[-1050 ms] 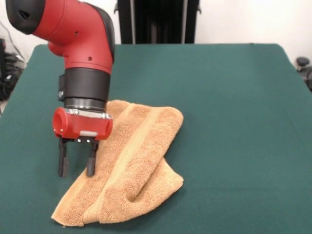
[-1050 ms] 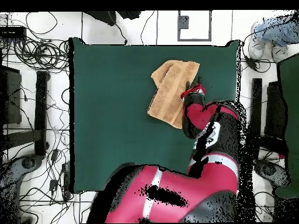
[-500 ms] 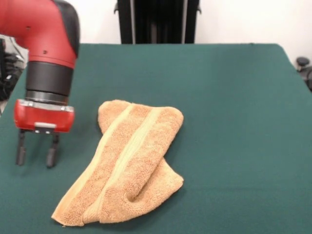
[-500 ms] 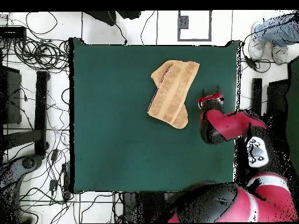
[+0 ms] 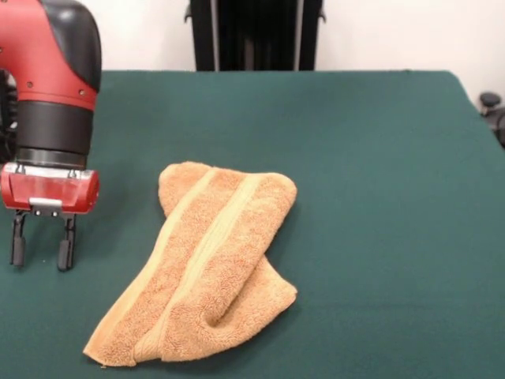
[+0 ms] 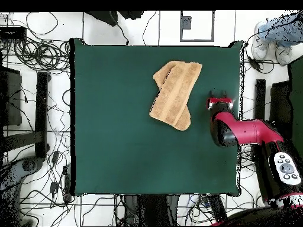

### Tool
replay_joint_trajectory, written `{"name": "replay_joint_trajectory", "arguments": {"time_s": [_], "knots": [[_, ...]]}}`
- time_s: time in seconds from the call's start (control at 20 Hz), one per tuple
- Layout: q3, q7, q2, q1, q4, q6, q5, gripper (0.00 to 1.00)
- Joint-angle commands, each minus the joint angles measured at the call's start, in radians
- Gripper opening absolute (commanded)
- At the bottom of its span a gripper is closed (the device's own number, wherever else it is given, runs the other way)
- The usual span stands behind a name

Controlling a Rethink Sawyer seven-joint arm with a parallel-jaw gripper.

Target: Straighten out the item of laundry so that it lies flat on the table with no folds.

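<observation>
Towel [image 5: 207, 260] lies folded over itself on the table [image 5: 379, 197], one layer crossing another, with lighter stripe bands running along its length, and I see it is not flat. My gripper [image 5: 38, 254] hangs beside the towel, apart from it and not touching, near the table's edge; its two fingers [image 5: 65, 254] point down with a moderate gap and hold nothing. From overhead the towel [image 6: 174, 94] is well apart from the gripper [image 6: 221, 96].

We see the green table [image 5: 379, 158] carrying only the folded towel [image 5: 205, 268], lying beside the gripper [image 5: 38, 254], well apart.
</observation>
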Motion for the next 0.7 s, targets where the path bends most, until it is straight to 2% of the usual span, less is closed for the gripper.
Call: {"name": "replay_joint_trajectory", "arguments": {"time_s": [0.05,0.35,0.7], "knots": [[0.172,-0.205,0.126,0.009,0.147,0.275,0.039,1.00],[0.195,-0.205,0.131,-0.002,0.166,0.295,0.071,1.00],[0.184,-0.153,0.129,0.013,0.172,0.272,0.067,1.00]]}}
